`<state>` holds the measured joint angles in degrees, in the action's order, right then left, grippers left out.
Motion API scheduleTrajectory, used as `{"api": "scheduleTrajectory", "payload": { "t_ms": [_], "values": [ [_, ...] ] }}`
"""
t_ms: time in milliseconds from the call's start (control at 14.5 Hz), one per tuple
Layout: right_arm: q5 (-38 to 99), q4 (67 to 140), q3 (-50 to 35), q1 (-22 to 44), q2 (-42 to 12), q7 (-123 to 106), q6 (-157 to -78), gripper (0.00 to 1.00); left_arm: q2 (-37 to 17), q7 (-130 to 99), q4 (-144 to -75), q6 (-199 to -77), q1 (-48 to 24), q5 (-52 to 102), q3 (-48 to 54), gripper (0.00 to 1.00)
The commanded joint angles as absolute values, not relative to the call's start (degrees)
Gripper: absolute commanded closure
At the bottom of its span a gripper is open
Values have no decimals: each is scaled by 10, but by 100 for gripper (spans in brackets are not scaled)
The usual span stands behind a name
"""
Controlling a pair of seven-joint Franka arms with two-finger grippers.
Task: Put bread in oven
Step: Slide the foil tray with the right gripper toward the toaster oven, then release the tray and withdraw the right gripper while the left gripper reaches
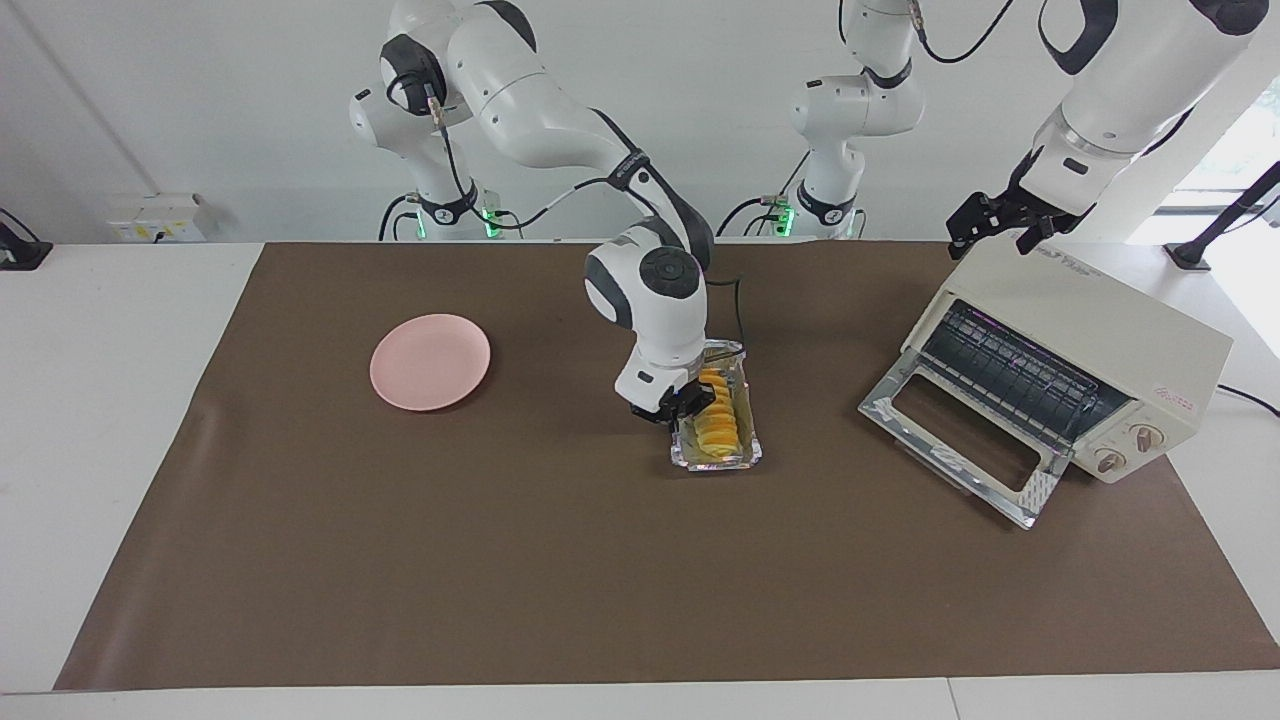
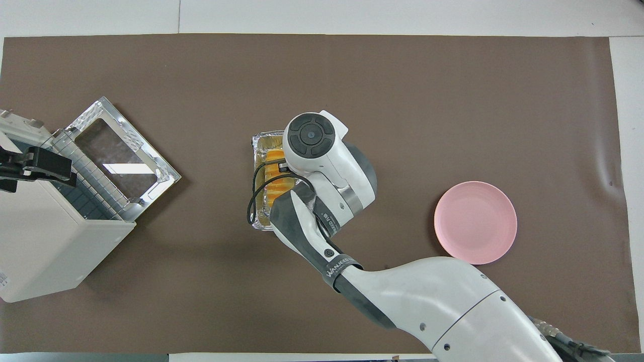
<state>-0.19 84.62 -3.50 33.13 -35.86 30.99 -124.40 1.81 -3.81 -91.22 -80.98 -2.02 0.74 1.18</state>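
Landmark: the oven (image 1: 1075, 365), door dropped open toward the middle of the surface (image 1: 560, 580). The bread (image 1: 716, 420) lies in a foil tray (image 1: 722, 460) near the middle, on the oven's side. The right gripper (image 1: 676, 410) has its fingers closed on the tray's side wall, presumably to carry bread and tray together. The loaf's long axis runs toward and away from the robots. The left gripper (image 1: 995, 232) waits over the oven top; its fingers are open.

Bread (image 2: 274, 176) in foil tray (image 2: 257, 151), right arm (image 2: 322, 166) over it.
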Motion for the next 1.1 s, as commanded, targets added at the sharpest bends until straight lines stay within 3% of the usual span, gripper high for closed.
{"api": "scheduleTrajectory", "payload": {
  "t_ms": [0,207,483,690,828,1034],
  "values": [
    [1,847,-31,331,-328,357,-1207,0,33,-34,-930,-816,-19,12,8,0],
    [0,744,-24,289,-312,344,-1046,0,33,-36,-930,-819,-23,12,9,0],
    [-3,751,-21,173,-218,175,-990,0,33,-40,-929,-822,-32,17,17,0],
    [-4,753,-20,85,-178,67,-949,0,32,-108,-941,-913,-104,18,33,0],
    [-4,779,-20,38,-141,-4,-912,0,-10,-210,-933,-981,-187,26,33,0],
    [-2,842,-21,-13,-86,-53,-904,0,-98,-265,-917,-1054,-245,68,33,0]
  ]
}}
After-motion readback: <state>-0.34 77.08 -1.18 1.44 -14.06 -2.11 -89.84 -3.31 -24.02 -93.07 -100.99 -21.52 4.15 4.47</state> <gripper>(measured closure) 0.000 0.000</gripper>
